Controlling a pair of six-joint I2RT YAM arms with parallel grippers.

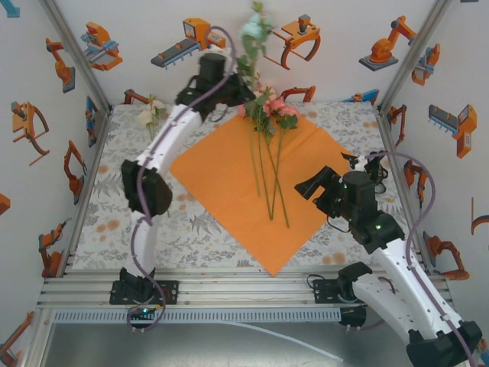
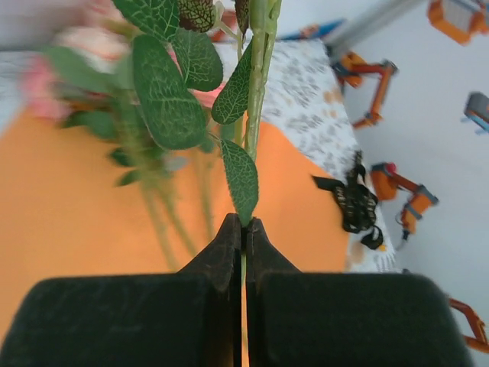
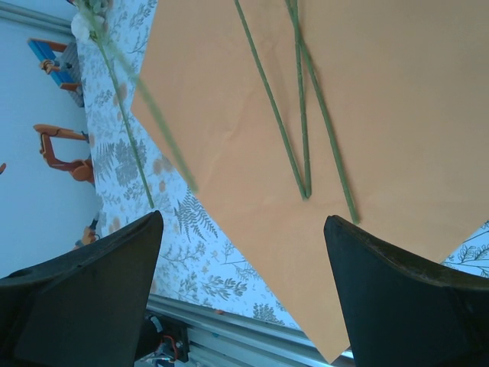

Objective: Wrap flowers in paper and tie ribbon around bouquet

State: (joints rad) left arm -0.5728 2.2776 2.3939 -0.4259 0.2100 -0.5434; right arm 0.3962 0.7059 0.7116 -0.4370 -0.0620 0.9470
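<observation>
Left wrist shows my left gripper (image 2: 243, 223) clamped on an upright stem (image 2: 260, 61); the other flowers (image 1: 271, 107) lie on the paper (image 1: 221, 176) just beneath.

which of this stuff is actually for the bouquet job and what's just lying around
For the job: paper; flowers on it; flower stem shut in the left gripper; ribbon.
Just there: patterned table cover; robot stickers on the walls.

The paper (image 1: 221, 183) is matt and smooth, the table cover (image 1: 107, 222) printed cloth, the leaves (image 2: 164, 92) veined and matt.
</observation>
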